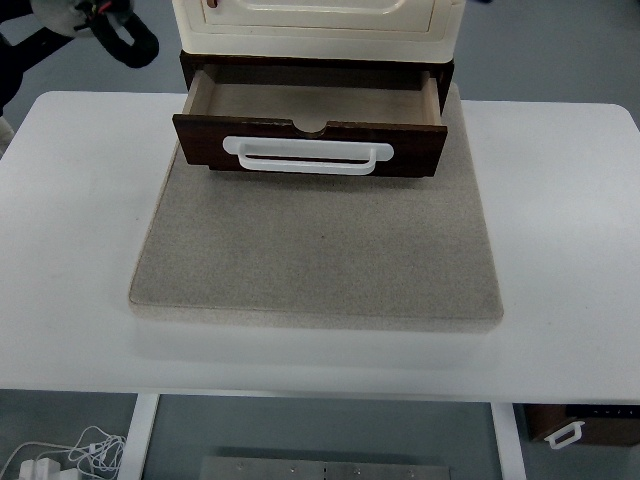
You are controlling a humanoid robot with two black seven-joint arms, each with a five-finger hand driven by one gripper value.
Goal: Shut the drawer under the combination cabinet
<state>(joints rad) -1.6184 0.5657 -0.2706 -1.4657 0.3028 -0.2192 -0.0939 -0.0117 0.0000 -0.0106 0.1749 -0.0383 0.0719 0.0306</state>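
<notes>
Black and blurred, the left hand (118,38) hung at the top-left corner, its fingers too indistinct to tell apart or together. Right of it and lower, the brown drawer (310,140) stood pulled out under the cream cabinet (315,25), white handle (308,155) facing forward, on the grey mat (320,250).

This looks like a robotics lab or test room. A plain white surface (560,200) stands on a grey-blue floor (540,50), carrying a grey felt mat (320,250) set out as a staging pad, and loose white cables (70,455) trail on the floor at near left.
</notes>
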